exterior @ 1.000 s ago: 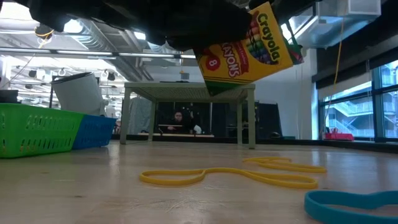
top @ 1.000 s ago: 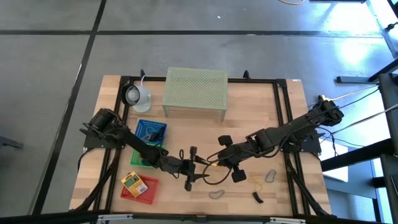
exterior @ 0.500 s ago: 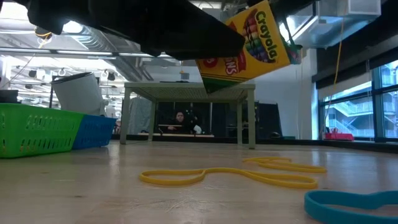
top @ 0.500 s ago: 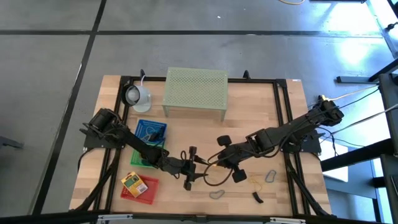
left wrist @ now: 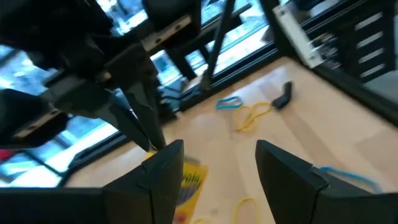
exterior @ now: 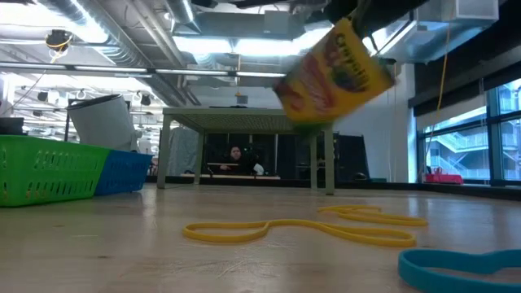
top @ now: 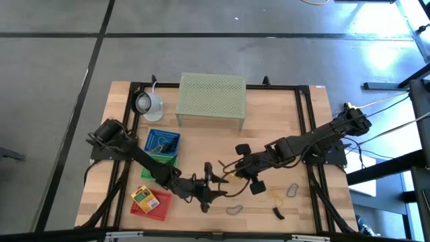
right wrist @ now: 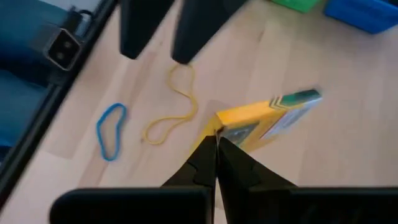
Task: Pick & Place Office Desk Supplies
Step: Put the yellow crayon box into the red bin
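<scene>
The left gripper (top: 209,183) has moved up a little. A sec ago both arms were at the yellow crayon box (exterior: 334,73); only the right gripper (right wrist: 216,138) is holding it. The box has tipped & is looking blurry in the low view.

The right gripper is pinching one corner of the box w/ its fingers pressed together. The box is hanging in the air above the middle of the table, a bit toward the front, not touching the wood. In the right wrist view it (right wrist: 264,118) is sticking out past the fingertips.

The left gripper is sitting just beside it, fingers (left wrist: 158,180) spread apart w/ nothing in between.

A yellow loop (exterior: 293,230) is lying on the table under the box. A blue loop (exterior: 460,268) is lying near it, closer to the front edge. A small black clip (top: 278,214) is lying near the front right corner.

By the left edge are 3 bins: a blue bin (top: 162,142), a green bin (top: 149,171) and a red bin (top: 152,202) w/ a 2nd yellow box (top: 143,196) in it.
</scene>
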